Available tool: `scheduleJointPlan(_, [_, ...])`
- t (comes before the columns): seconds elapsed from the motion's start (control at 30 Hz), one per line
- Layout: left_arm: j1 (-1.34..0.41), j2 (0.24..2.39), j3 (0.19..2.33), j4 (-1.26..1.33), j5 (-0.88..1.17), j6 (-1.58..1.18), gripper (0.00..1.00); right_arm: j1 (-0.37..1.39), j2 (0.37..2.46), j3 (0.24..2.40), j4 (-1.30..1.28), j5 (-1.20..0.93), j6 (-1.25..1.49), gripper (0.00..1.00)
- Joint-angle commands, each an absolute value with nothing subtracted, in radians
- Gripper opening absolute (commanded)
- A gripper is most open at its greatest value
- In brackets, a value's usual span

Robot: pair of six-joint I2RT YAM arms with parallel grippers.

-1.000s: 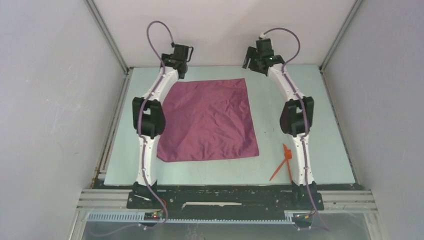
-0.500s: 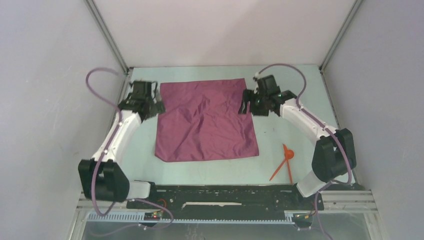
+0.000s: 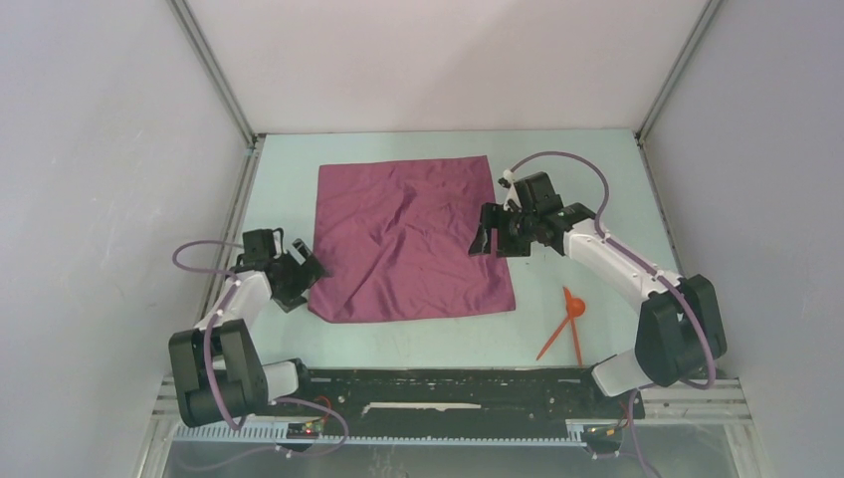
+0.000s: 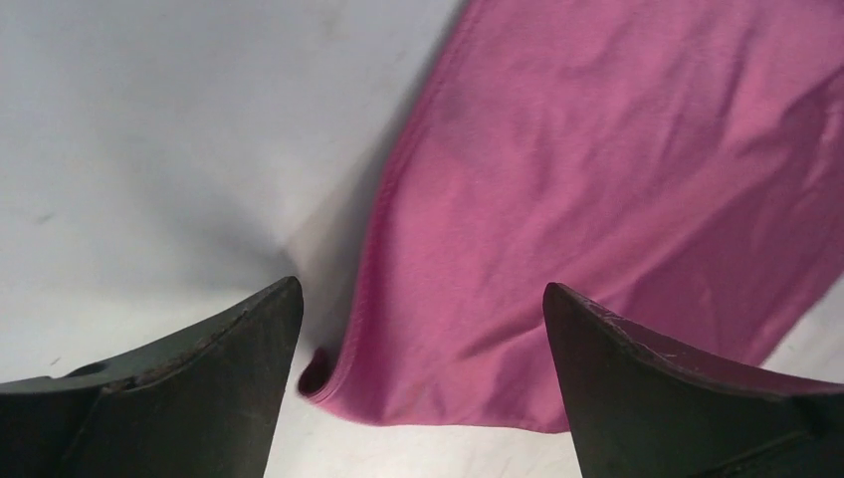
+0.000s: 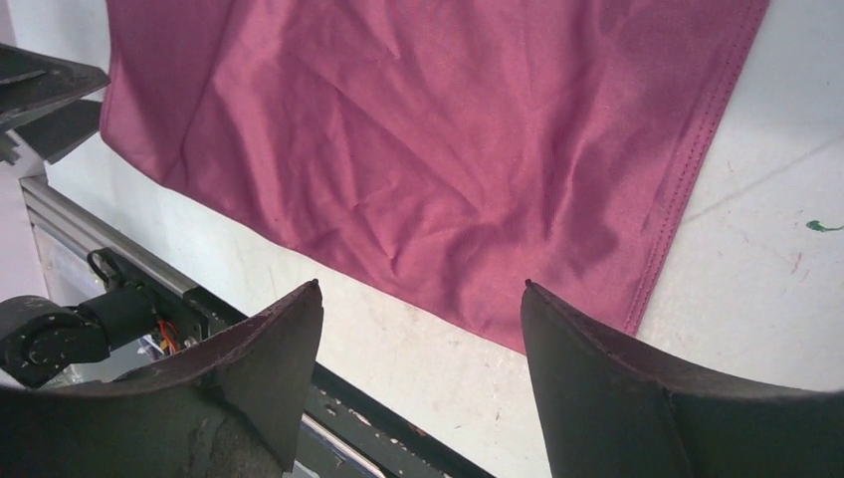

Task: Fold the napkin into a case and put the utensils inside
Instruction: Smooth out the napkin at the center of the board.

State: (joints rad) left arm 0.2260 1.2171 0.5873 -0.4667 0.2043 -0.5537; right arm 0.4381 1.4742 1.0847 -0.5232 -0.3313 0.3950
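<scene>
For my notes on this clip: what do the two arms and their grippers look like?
The left arm and right arm have white links with bulky black joint housings. A thin purple cable loops along each. The left gripper and right gripper are black, each with two broad wedge-shaped matte fingers, scuffed at the edges. No markings are readable.

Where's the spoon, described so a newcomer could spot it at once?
Start from the purple napkin spread on the table. Just right of its near right corner, two orange-red pieces lie in a V. The spoon is the left leg, with a small round bowl at its far end; the stick is plain and straight.
</scene>
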Motion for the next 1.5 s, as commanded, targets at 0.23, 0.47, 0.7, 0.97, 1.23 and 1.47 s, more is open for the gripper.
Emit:
scheduleJointPlan(0.23, [0.231, 1.214, 0.596, -0.387, 0.395, -0.598, 0.95, 0.419, 1.427, 1.084, -0.477, -0.370, 0.397, 0.79])
scheduleJointPlan(0.47, [0.233, 1.066, 0.600, -0.647, 0.524, -0.698, 0.92, 0.391, 1.415, 1.085, -0.464, -0.391, 0.400, 0.78])
scheduleJointPlan(0.7, [0.233, 0.822, 0.712, -0.945, 0.117, -0.766, 0.98, 0.384, 1.442, 1.085, -0.458, -0.417, 0.415, 0.77])
scheduleJointPlan(0.97, [0.236, 0.926, 0.736, -1.067, -0.111, -0.877, 1.00, 0.417, 1.457, 1.085, -0.639, 0.002, 0.563, 0.76])
scheduleJointPlan(1.23, [0.213, 0.981, 0.664, -0.769, 0.020, -0.687, 0.91, 0.464, 1.479, 0.998, -0.645, -0.061, 0.682, 0.63])
scheduleJointPlan(1.47, [0.201, 1.140, 0.669, -0.633, 0.275, -0.640, 1.00, 0.471, 1.449, 0.947, -0.498, -0.391, 0.539, 0.73])
